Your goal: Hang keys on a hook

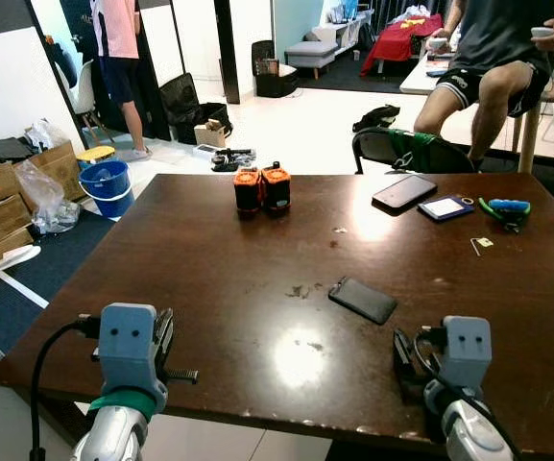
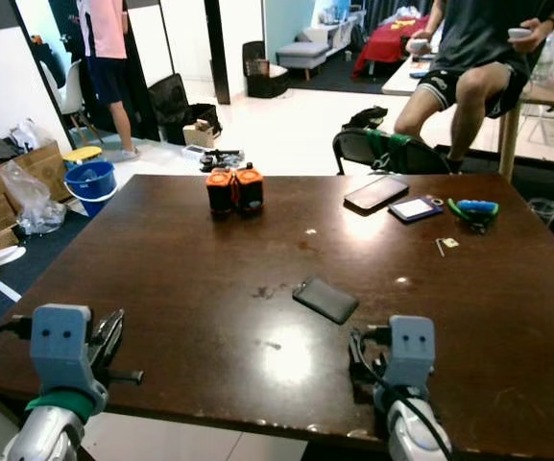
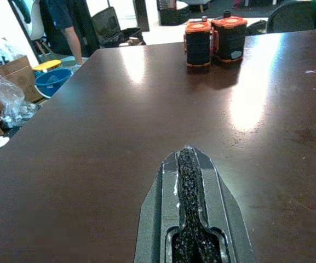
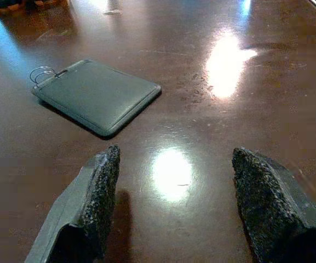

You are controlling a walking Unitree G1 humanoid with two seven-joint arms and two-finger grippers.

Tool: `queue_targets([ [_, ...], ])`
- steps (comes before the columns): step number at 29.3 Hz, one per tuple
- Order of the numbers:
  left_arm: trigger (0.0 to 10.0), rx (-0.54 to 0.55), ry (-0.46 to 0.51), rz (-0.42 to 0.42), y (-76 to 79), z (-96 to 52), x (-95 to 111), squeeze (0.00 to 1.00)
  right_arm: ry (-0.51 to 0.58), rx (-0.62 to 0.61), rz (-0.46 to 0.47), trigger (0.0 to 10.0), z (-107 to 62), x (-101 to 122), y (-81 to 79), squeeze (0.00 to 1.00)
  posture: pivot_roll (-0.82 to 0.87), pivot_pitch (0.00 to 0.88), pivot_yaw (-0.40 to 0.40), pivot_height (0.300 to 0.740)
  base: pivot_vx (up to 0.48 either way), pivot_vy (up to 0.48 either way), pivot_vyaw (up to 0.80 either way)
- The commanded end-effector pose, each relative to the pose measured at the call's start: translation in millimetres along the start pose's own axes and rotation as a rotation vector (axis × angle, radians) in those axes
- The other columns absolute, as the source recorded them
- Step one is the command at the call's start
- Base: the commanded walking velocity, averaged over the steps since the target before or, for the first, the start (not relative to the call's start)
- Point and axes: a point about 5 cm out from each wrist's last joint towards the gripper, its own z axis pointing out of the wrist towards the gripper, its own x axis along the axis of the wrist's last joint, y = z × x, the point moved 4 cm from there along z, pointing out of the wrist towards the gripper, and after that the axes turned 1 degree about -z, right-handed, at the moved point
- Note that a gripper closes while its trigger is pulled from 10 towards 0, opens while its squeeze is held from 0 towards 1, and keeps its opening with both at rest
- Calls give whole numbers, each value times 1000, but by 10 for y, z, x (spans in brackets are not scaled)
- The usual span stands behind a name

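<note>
Two grippers sit at the near table (image 1: pixel 209 288) edge. The right gripper (image 4: pixel 171 197), fingers spread wide and empty, is the nearer one to the flat dark key pouch (image 4: pixel 97 94), which lies just ahead, toward the robot's left, long axis slanting, ring end farthest. The left gripper (image 3: pixel 188 181) is pinched closed, empty. Beyond stand two orange-capped batteries (image 1: pixel 262 189); I can see no hook.

A dark brown table (image 1: pixel 209 288) carried two orange-and-black batteries (image 1: pixel 262 189), a dark pouch (image 1: pixel 363 300), a phone (image 1: pixel 404 191), a blue-edged card (image 1: pixel 445 207) and green-handled pliers (image 1: pixel 503 208)
</note>
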Motion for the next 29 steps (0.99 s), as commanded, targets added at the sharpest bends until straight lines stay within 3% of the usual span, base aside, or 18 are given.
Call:
queue_targets([
  [1, 10000, 9, -22, 1, -31, -14, -44, 0, -24, 39, 19, 10000, -26, -66, -161, 0, -32, 16, 186, 740, 0, 0, 0],
  [4, 10000, 4, -20, -7, -13, -24, -42, 0, -22, 104, 28, 10000, -57, -76, -359, 0, -27, 11, 181, 740, 0, 0, 0],
  [7, 10000, 4, -20, -8, -12, -34, -42, 0, -19, 129, 28, 10000, -72, -74, -420, 0, -27, 11, 181, 740, 0, 0, 0],
  [20, 10000, -11, -8, -42, 13, -72, -3, 0, -18, 144, 57, 10000, -176, -77, -484, 0, -28, 10, 180, 740, 0, 0, 0],
  [29, 10000, -30, 21, -37, 13, -65, 57, 0, -18, 135, 68, 10000, -142, -59, -506, 0, -16, 14, 181, 740, 0, 0, 0],
])
